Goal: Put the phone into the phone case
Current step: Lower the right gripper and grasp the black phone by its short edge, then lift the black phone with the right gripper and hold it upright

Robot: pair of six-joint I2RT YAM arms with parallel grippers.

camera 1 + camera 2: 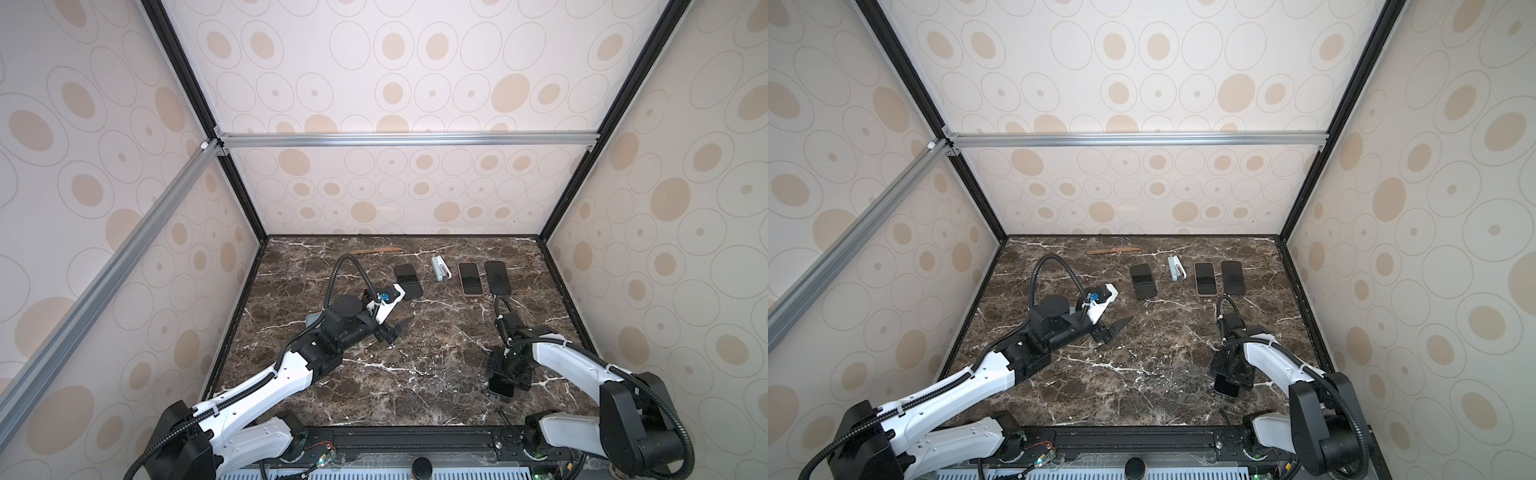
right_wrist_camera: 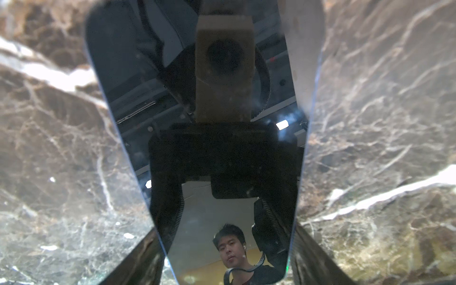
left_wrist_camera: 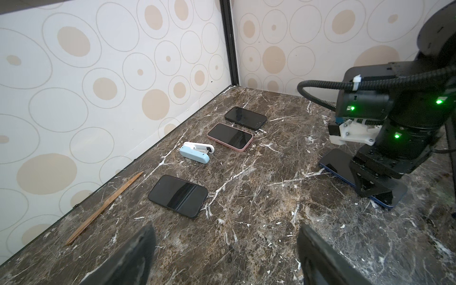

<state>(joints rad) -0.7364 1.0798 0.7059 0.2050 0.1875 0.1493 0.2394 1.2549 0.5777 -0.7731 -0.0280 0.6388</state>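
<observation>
On the tabletop, straddling the phone with the right claw for lifting, clamping unclear; holding left claw apart.

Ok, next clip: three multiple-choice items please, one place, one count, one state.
1. Where is the light-blue-and-white plastic gadget? A) between a black phone and the pink-cased phone B) against the left wall C) at the front edge
2. How many dark-screened phones form the back row? A) one B) three C) five
3. The left gripper is: A) open, empty B) shut on a stick C) shut on a phone
Key: 1A, flanked by them; 2B, those plus another black phone; 3A, fingers apart, nothing between.
</observation>
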